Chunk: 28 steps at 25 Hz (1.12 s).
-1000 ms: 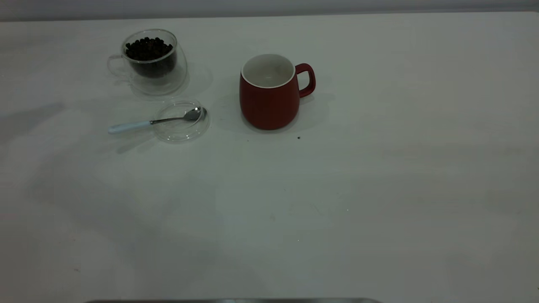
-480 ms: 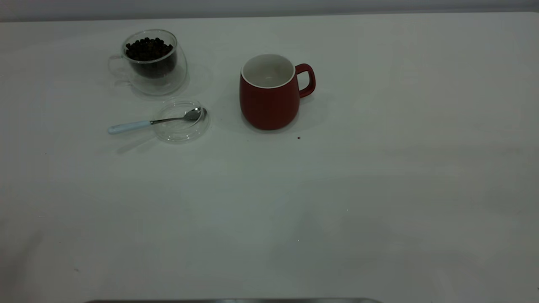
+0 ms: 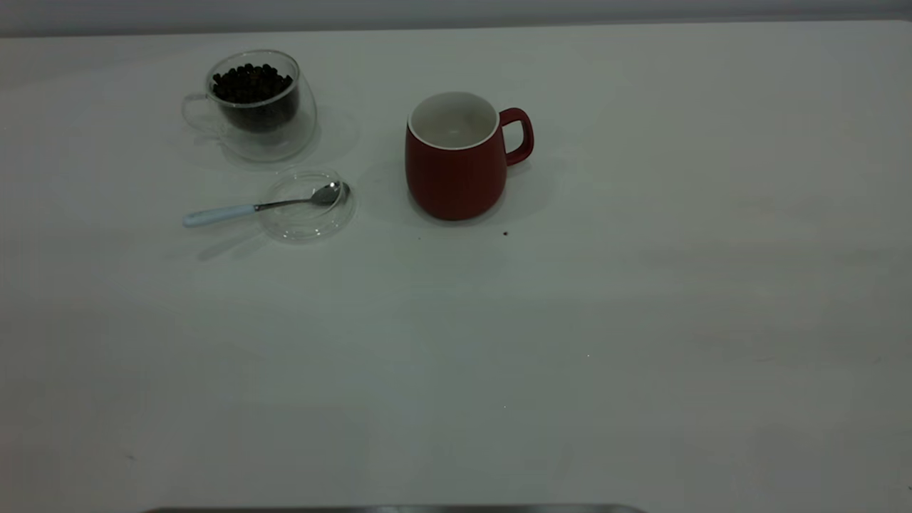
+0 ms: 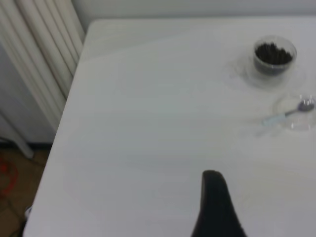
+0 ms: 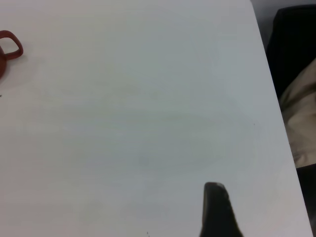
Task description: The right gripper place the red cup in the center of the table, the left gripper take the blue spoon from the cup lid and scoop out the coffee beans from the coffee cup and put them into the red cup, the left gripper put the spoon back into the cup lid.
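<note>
The red cup stands upright near the middle of the table, handle to the right; its handle shows in the right wrist view. The coffee cup with coffee beans stands at the far left. In front of it lies the cup lid, with the blue spoon resting in it, handle pointing left. The left wrist view shows the coffee cup, lid and spoon far off. My left gripper and right gripper show only as black tips, away from everything.
A small dark speck lies on the table just in front of the red cup. White radiator-like ribs stand beyond the table's left edge. A dark and beige shape sits beyond the right edge.
Faint shadows on the left and front of the table have faded. The cups, lid and spoon have not moved.
</note>
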### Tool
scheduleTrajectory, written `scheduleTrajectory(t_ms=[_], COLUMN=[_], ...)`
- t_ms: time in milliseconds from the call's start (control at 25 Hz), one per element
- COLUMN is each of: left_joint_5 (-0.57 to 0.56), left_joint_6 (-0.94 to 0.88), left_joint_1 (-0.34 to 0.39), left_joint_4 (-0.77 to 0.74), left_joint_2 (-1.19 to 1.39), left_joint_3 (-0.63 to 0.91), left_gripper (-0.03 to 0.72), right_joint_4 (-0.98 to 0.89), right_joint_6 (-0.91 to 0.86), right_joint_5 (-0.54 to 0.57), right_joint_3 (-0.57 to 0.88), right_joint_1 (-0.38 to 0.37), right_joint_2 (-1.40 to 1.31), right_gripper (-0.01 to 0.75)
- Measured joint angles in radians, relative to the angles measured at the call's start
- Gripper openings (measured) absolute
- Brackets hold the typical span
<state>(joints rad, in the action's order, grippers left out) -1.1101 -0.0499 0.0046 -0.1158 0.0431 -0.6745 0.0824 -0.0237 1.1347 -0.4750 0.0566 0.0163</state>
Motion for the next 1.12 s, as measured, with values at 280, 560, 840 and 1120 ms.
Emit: scheduleTrajectory(t_ms=[280,560,840,1120], left_joint_5=[-0.046,-0.032,-0.029,-0.031], left_joint_6=[0.034,0.070,0.077,0.079], left_joint_1=[-0.001,-0.002,0.006,0.012], left_joint_4=[0.098,0.172,0.175,0.176], left_joint_2=[-0.039,-0.039,-0.053,-0.062], left_joint_3=[0.163,0.188,0.188,0.188], left_gripper=[0.556,0.556,0.556,0.556], right_joint_4=[0.001,0.001,0.001,0.001], right_joint_6=[0.000,0.000,0.000,0.000], right_joint_5=[0.000,0.000,0.000,0.000], right_joint_3=[0.000,0.000,0.000,0.000], right_joint_1=[0.000,0.000,0.000,0.000], right_joint_2=[0.000,0.000,0.000,0.000], right_gripper=[0.504,0.504,0.504,0.504])
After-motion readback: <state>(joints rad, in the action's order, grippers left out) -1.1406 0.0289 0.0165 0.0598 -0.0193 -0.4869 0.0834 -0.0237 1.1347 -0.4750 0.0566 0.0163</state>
